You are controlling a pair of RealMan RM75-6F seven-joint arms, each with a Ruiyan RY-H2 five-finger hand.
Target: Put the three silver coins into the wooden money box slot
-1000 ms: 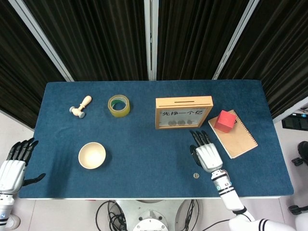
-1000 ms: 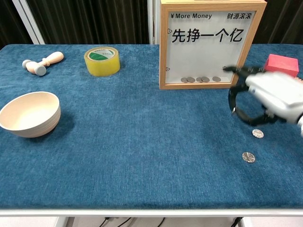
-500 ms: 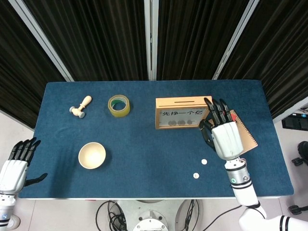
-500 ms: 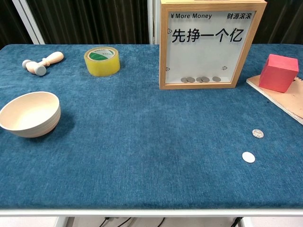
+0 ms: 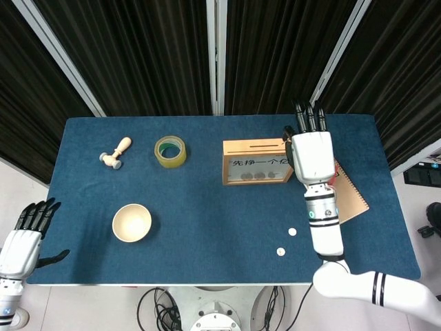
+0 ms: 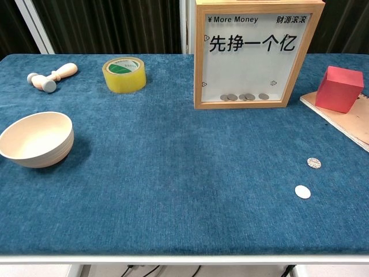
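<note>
The wooden money box [image 5: 256, 164] [image 6: 253, 55] stands upright at the table's middle right, slot [image 5: 265, 145] on top, with several coins lying inside behind its window. Two silver coins [image 5: 292, 232] [image 5: 280, 252] lie on the blue cloth near the front right, also seen in the chest view [image 6: 313, 163] [image 6: 302, 191]. My right hand [image 5: 310, 148] hovers back-up over the box's right end, fingers pointing away and thumb toward the slot. Whatever is under its palm is hidden. It is out of the chest view. My left hand [image 5: 24, 238] hangs off the table's front left corner with fingers spread and nothing in it.
A pale bowl [image 5: 131, 222] [image 6: 36, 138], a yellow tape roll [image 5: 169, 151] [image 6: 124, 74] and a small wooden mallet [image 5: 115, 154] [image 6: 52, 77] sit on the left half. A red cube [image 6: 339, 88] rests on a brown notebook [image 5: 351, 196] right of the box.
My right hand has lifted off the cloth beside the coins and travelled away from me, from in front of the box to above its right end. The left hand barely moved.
</note>
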